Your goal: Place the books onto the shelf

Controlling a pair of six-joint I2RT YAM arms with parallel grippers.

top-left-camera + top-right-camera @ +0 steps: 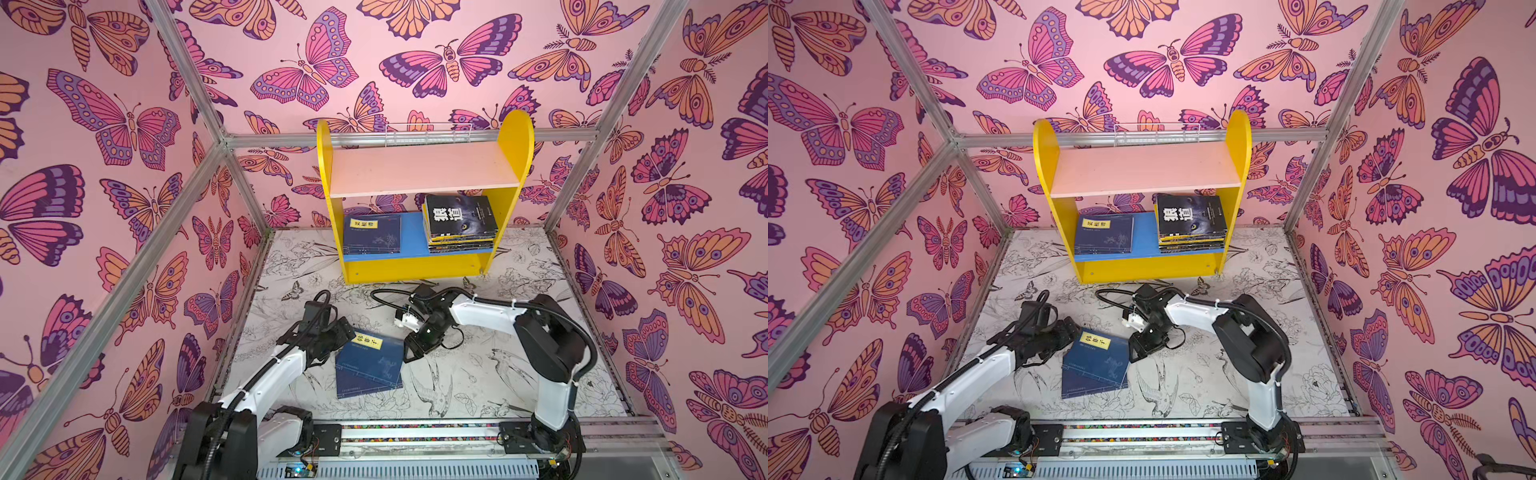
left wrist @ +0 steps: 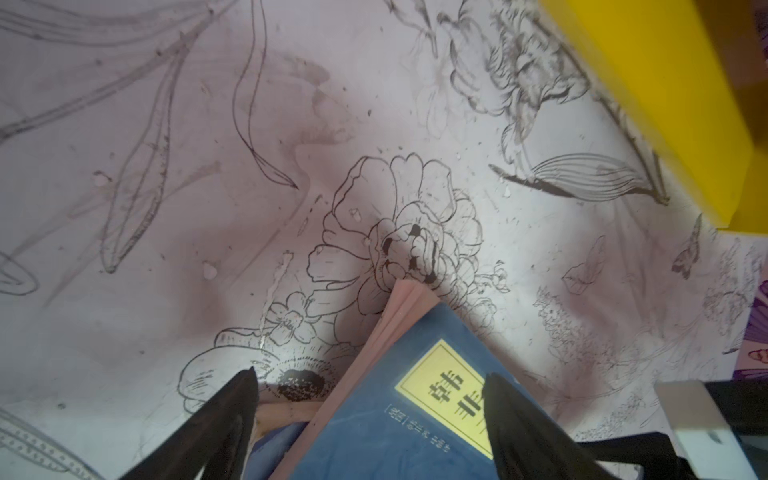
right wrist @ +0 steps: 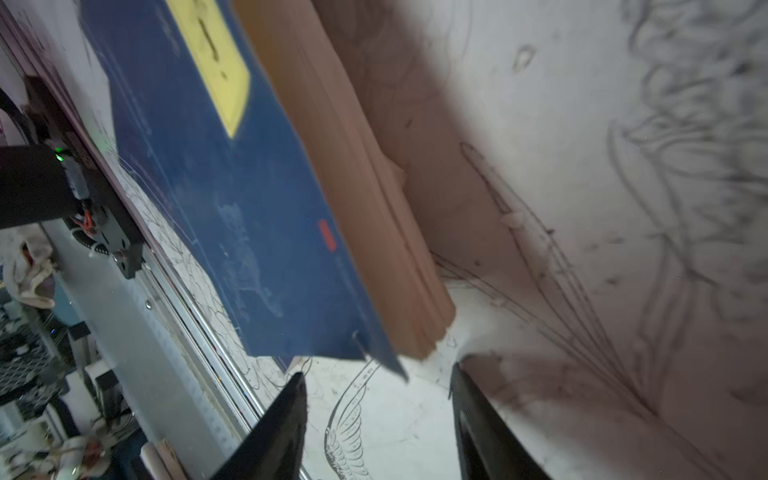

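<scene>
In front of the shelf (image 1: 415, 270), out on the table (image 1: 498, 374), a navy book (image 1: 368, 365) with a yellow title label lies flat and askew. The edge of a second navy book (image 1: 365, 390) shows beneath it. Both lie well short of the shelf's yellow base strip.

Left gripper (image 1: 340, 328): at the corner of the top book nearest the shelf, on the label side. In the left wrist view the left gripper (image 2: 370, 374) stands wide. One finger is over the table and the other over the cover (image 2: 395, 415). It grips nothing.

Right gripper (image 1: 409, 351): at the opposite side of the same book, near the corner towards the shelf. In the right wrist view its fingers (image 3: 478, 415) are parted with only table between them. The book's corner (image 3: 232, 208) lies just ahead of the tips.

On the shelf's blue lower board (image 1: 413, 232): one navy book (image 1: 372, 235) lies flat at the left end. A stack topped by a black cover (image 1: 459, 218) sits at the right end.
</scene>
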